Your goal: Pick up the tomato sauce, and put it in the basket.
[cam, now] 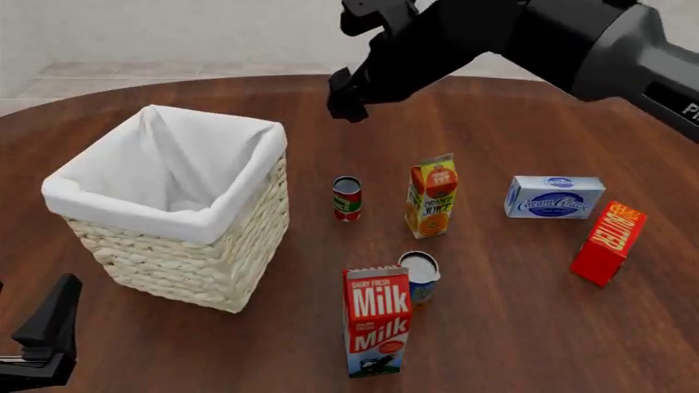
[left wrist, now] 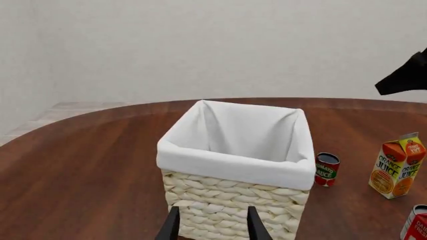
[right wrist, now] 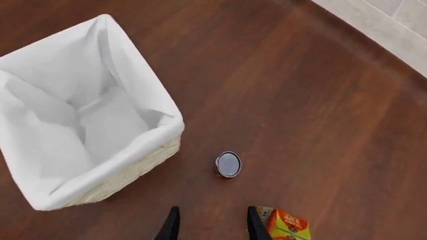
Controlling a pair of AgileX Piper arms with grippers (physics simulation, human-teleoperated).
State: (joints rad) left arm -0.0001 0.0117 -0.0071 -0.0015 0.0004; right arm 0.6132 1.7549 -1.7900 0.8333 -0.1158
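A big brown table [cam: 513,344] held all the things. The basket [cam: 180,246] sat on the left part of the table, seen from the front. It was white and woven, with a white cloth over its rim, and nothing could be seen inside it.

The tomato sauce [cam: 347,198] stood upright on the table at about 3 o'clock from the basket. It was near the basket but not touching it. It was a small red can with a green band and a shiny top. No claw touched it.

The orange juice box [cam: 431,196] stood just beside the can, at its 3 o'clock. Farther that way lay a blue and white box [cam: 554,197], and a red box [cam: 608,243] stood at about 4 o'clock from the can. At about 5 o'clock from the can stood a blue and white can [cam: 420,277], with the milk box [cam: 377,321] just in front of it.

The right claw [right wrist: 210,225] hung high above the table, over the can. Its two fingers were spread apart and held nothing.

The left claw [left wrist: 211,227] was low, near the front side of the basket. Its fingers were also apart and held nothing.
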